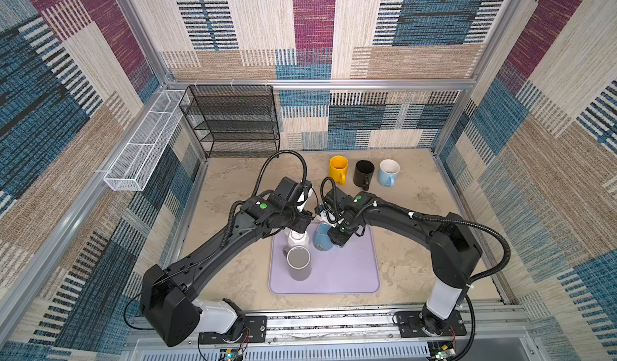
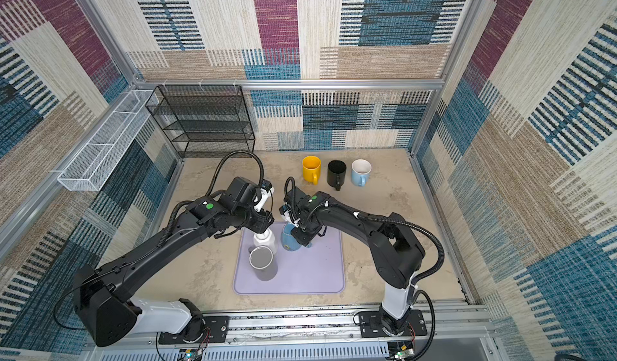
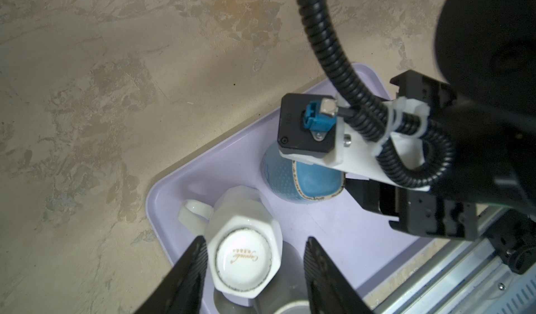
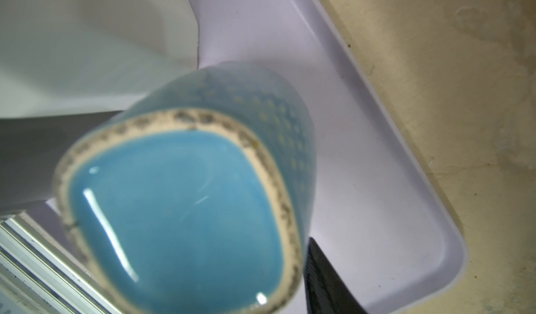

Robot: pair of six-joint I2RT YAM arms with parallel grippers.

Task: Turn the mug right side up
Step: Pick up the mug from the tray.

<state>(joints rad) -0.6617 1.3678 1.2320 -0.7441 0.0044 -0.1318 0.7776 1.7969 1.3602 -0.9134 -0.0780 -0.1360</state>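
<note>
A blue dotted mug (image 1: 320, 240) (image 4: 179, 205) sits tilted on the purple tray (image 1: 347, 269), its glazed base turned up toward the right wrist camera. My right gripper (image 1: 334, 237) is closing on it. One black finger (image 4: 324, 283) is close to its side and the other is hidden behind the mug. A white faceted mug (image 3: 243, 257) (image 1: 296, 239) stands upside down on the tray beside it. My left gripper (image 3: 255, 240) hangs open over the white mug's base, one finger close to its side and the other well clear.
A grey mug (image 1: 298, 262) stands upright on the tray, touching the white one. Yellow (image 1: 338, 168), black (image 1: 364, 173) and light blue (image 1: 388, 171) mugs stand upright at the back. A black mesh rack (image 1: 233, 122) and a white wire basket (image 1: 147, 142) are at the back left.
</note>
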